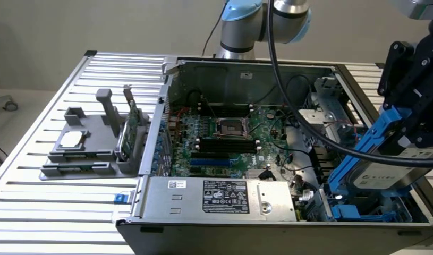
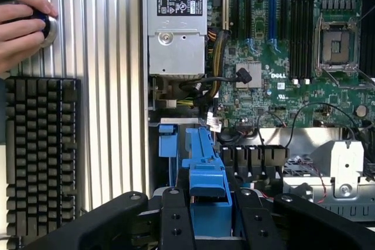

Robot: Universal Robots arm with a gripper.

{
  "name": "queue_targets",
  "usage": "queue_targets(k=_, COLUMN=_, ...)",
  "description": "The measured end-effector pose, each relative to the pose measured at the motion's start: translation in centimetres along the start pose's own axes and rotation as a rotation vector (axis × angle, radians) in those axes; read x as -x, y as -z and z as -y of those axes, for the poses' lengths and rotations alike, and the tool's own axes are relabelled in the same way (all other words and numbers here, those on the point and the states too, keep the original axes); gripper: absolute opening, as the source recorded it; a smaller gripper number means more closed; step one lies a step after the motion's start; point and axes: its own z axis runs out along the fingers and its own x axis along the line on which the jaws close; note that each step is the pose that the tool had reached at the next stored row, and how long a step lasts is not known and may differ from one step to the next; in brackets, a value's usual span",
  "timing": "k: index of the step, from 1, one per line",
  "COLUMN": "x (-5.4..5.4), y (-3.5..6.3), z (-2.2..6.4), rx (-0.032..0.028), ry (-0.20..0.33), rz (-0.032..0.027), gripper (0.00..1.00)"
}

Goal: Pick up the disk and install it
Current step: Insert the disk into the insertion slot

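The disk (image 1: 383, 174) is a silver-grey drive with a white label and blue carrier rails. It hangs tilted over the front corner of the open computer case (image 1: 223, 69), at the exterior view's right. My gripper (image 1: 407, 135) is shut on its upper end. In the wrist view the disk's blue carrier (image 2: 206, 168) sits clamped between the black fingers (image 2: 174, 218) of my gripper (image 2: 208, 223). Below the disk is the drive bay with blue plastic guides (image 1: 362, 213). The disk's lower edge is close above the bay; I cannot tell whether it touches.
Inside the case lie the green motherboard (image 1: 230, 133), a grey power supply (image 1: 216, 199) and loose cables (image 1: 301, 106). A grey fixture (image 1: 88, 159) at the exterior view's left holds a small chip (image 1: 71, 141) and a green card (image 1: 135, 130). A hand (image 2: 17, 24) and a keyboard (image 2: 41, 150) are beside the case.
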Motion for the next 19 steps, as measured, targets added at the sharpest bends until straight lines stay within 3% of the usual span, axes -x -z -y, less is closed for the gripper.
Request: queue_targets(k=19, x=-0.57, y=-0.74, z=0.12, rx=0.0001, ry=0.0, rz=0.0, gripper=0.33)
